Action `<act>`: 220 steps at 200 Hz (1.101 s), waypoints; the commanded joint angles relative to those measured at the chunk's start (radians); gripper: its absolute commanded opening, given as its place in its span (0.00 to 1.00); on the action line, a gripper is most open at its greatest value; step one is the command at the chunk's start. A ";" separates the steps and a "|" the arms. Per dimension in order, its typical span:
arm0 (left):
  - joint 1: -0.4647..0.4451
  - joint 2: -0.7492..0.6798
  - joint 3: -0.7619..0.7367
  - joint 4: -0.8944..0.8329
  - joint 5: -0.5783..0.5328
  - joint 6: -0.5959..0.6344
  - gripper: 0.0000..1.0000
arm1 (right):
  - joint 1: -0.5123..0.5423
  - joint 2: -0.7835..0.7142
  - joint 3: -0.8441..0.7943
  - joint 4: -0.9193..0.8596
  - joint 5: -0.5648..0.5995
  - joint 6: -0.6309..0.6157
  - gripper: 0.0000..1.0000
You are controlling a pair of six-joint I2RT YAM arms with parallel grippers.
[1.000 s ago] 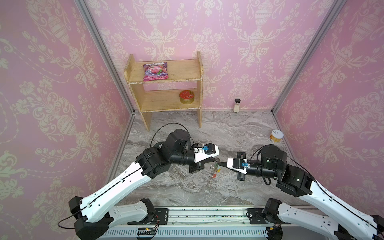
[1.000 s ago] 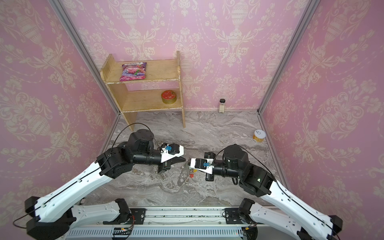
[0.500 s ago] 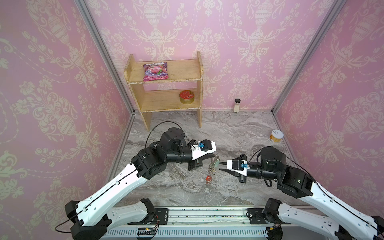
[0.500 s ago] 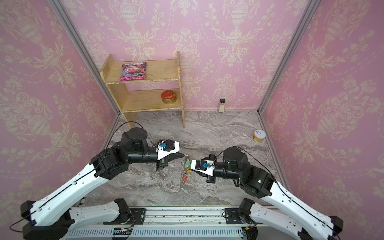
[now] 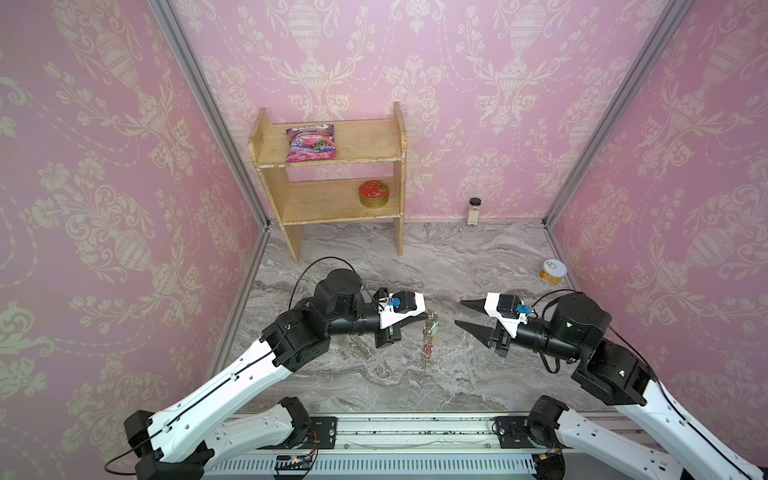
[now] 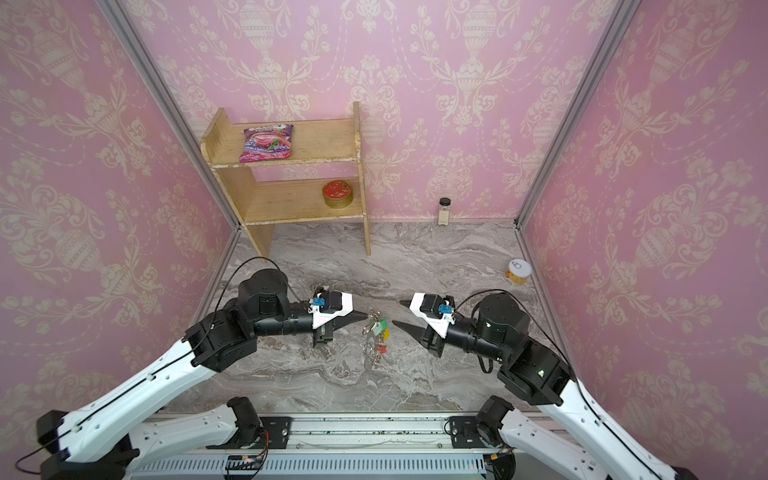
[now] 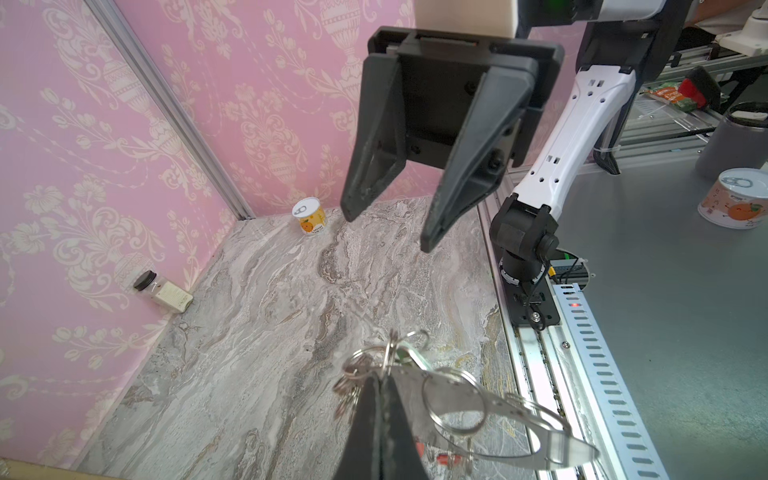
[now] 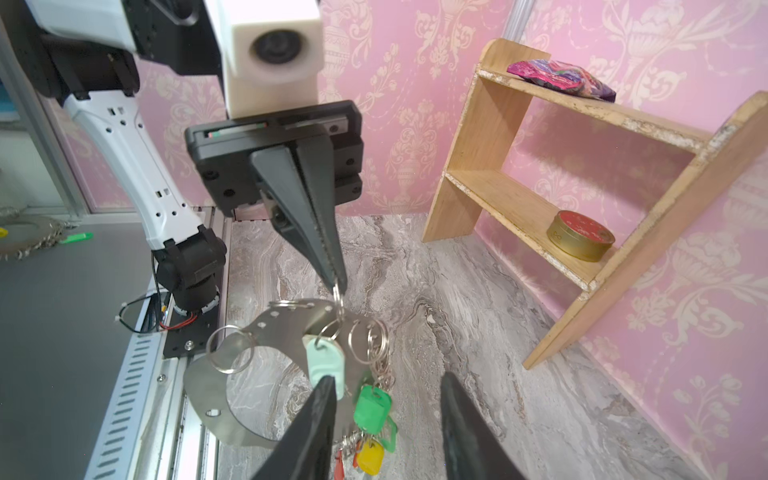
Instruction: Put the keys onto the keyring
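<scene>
The left fingers point(image 8: 316, 232) are pressed fully together on a small silver loop at the rim of the keyring point(image 8: 286, 328). The flat grey hoop hangs from them above the marble counter point(image 5: 374, 374), between the two arms. The keys point(image 8: 325, 361), with their pale mint tag, dangle at the hoop's edge. They are near the right fingers point(image 7: 374, 145) but apart from them; those fingers stand partly open and hold nothing.

Crowding below the mint tag hang a green tag point(image 8: 372, 405), a yellow tag point(image 8: 370, 457) and a red tag point(image 8: 338, 461), with a short chain point(image 8: 384, 365) beside them.

Against the back wall stands a wooden shelf point(image 5: 400, 166) with a pink sweet bag point(image 5: 311, 143) on top and a red-lidded gold tin point(image 5: 374, 193) below. A black-capped jar point(image 5: 473, 211) stands by the same wall. A can point(image 7: 309, 216) with an orange pictured on it sits by the right wall. The print on bag, tin and can is too small to read.
</scene>
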 commanded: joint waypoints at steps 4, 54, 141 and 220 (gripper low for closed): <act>0.005 -0.034 -0.008 0.126 0.026 -0.036 0.00 | -0.059 0.043 0.002 0.146 -0.182 0.215 0.40; 0.004 -0.051 -0.031 0.146 -0.007 -0.039 0.00 | -0.068 0.082 -0.009 0.243 -0.294 0.349 0.35; 0.005 -0.047 -0.026 0.149 -0.027 -0.035 0.00 | 0.000 0.142 -0.010 0.218 -0.291 0.311 0.34; 0.004 -0.056 -0.029 0.157 -0.027 -0.040 0.00 | 0.028 0.153 -0.017 0.199 -0.246 0.279 0.30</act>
